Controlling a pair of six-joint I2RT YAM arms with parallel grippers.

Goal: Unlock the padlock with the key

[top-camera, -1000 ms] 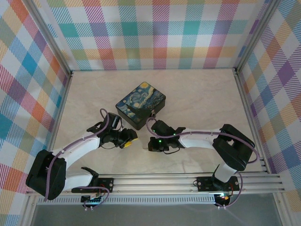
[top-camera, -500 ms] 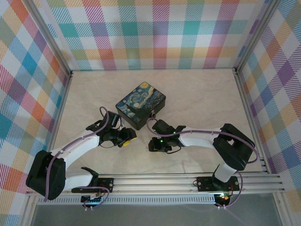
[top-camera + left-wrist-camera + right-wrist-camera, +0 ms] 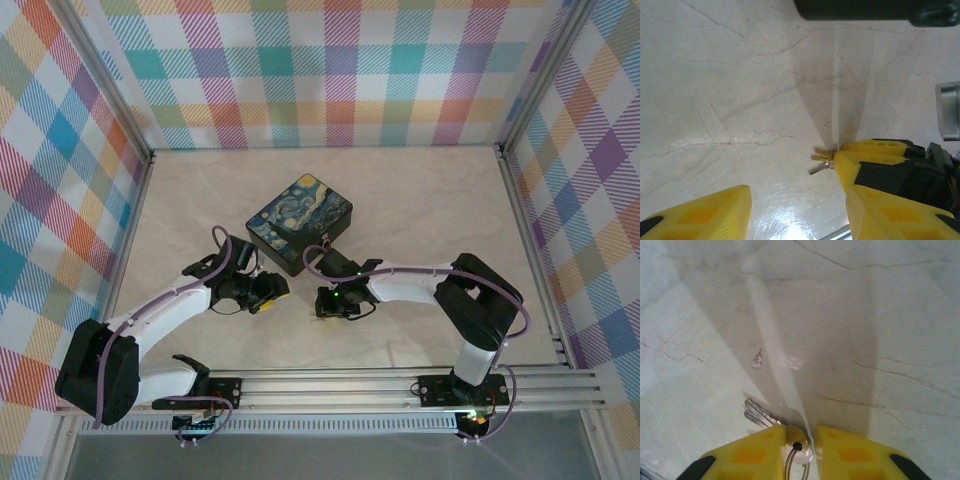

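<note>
Moved since a second earlier: right arm's elbow drawn in toward the middle, its black, yellow-tipped right gripper (image 3: 326, 307) carried slightly leftward. Left arm, box and lock unchanged.

Top view. Dark rectangular box (image 3: 300, 222), printed with a blue-and-yellow swirling night sky, sat on the pale marbled table (image 3: 430, 200). Tiny silvery-grey metal padlock (image 3: 327, 243) showed as a speck at the box's near right side, its detail too small to read. Yellow-tipped left gripper (image 3: 272, 293) waited near the box's near corner, facing the right gripper, probably placed to steady the lock later.

Left wrist view. Left gripper's yellow fingers (image 3: 715, 210) stood wide apart with nothing between them. Thin pale silvery-gold metal key (image 3: 821, 159), splayed with its mates, poked out from the right gripper's tips, low on the table.

Right wrist view. Right gripper's fingers (image 3: 750, 450) were drawn in on the key's round head and ring, not yet closed on them, and the blades lay flat on the surface. Judged: the head was being taken so that the blade was left free for the keyhole. Lifting not yet done.
</note>
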